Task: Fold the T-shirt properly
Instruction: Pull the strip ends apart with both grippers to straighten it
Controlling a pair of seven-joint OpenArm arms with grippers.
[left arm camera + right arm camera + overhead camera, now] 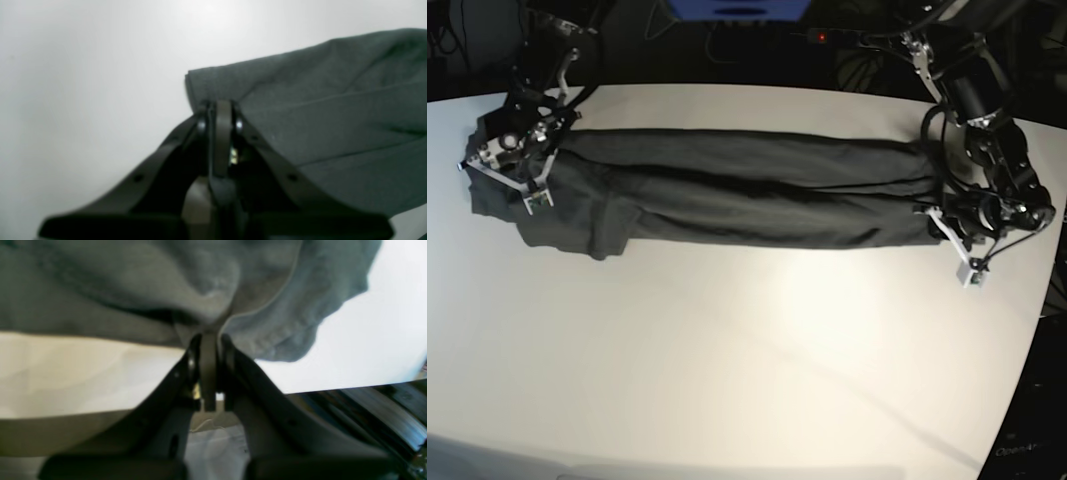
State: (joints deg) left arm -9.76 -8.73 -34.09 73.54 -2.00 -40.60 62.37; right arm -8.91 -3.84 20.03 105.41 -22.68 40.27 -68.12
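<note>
T-shirt [737, 195] sits across the upper half of the base view, already folded lengthwise into a long dark band on the white table [747, 380], running from the upper left almost to the right edge. I've got both ends pinched: left end effector [942, 222] at the right of the base view is clamped on the band's end, right end effector [522, 160] at the upper left is clamped on the bunched sleeve end. Cloth looks soft, light and limp with no stiffness, so I'd expect the middle to sag and the layers to slide apart if lifted from one point. Best hold, I reckon, is through all layers at the end corners, keeping the band taut between both arms. Left wrist view shows the jaws pressed together on a corner of a neat layered edge [213, 71], stitched hem lines visible, which the base view can't resolve. Right wrist view shows the jaws closed on a gathered pucker of cloth [213, 323], messier grip, plus the table edge at lower right. Only the base view gives the full length and the wrinkles along the band; neither wrist camera sees the other arm.
</note>
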